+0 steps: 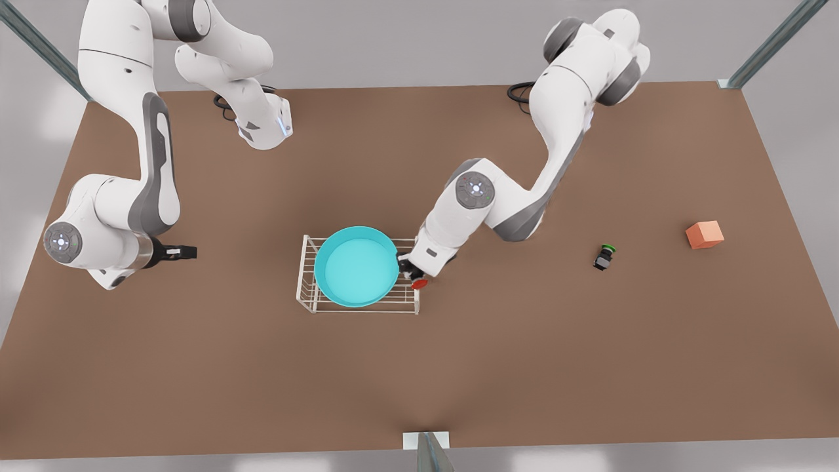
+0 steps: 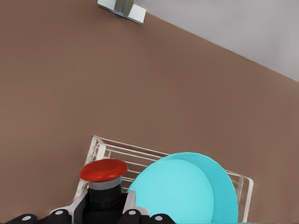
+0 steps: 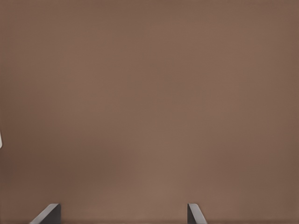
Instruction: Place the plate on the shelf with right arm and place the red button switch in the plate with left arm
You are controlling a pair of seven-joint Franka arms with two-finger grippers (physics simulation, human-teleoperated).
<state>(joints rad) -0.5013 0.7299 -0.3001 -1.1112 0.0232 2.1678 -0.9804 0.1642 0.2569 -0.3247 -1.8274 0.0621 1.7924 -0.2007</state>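
The right claw (image 1: 190, 252) hangs over bare brown bench (image 1: 196, 367) at the front view's left, well apart from everything else; in its wrist view its two dark fingertips (image 3: 46, 214) stand wide apart with nothing between them, and this arm waits.

Moving rightward, the small white wire shelf (image 1: 308, 298) with its top of thin parallel bars stands near the bench's middle. The round turquoise shallow plate (image 1: 354, 265) with a raised rim lies on top of it, covering most of the bars.

Just beside the plate's rim on the front view's right is the left claw (image 1: 411, 270), clamped on the dark boxy body of the tiny red button switch (image 2: 103, 170). In the left wrist view the round red cap sits above the shelf's end bars, next to the plate's edge and not over its floor.

Farther right a similar small switch with a green cap (image 1: 604, 256) rests on the bench, and beyond it an orange cube (image 1: 704, 234).

By my reading the plate half is finished. What remains is carrying the red switch across the rim and letting it go inside the plate.

Count: two arms, one shelf, one plate, two switches (one red, one green), one cube.
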